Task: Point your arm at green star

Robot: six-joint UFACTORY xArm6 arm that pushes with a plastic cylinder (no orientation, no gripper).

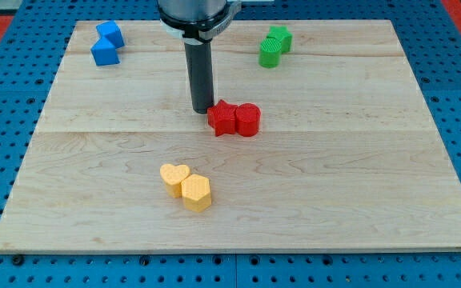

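Note:
Two green blocks touch at the view's top right: the green star behind and a green round block in front of it. My tip rests on the board near the middle, just left of a red star, far down-left of the green star. The dark rod rises straight up from the tip to the view's top.
A red cylinder touches the red star's right side. Two blue blocks sit at the top left. A yellow heart and a yellow hexagon touch at the bottom centre. The wooden board lies on a blue pegboard.

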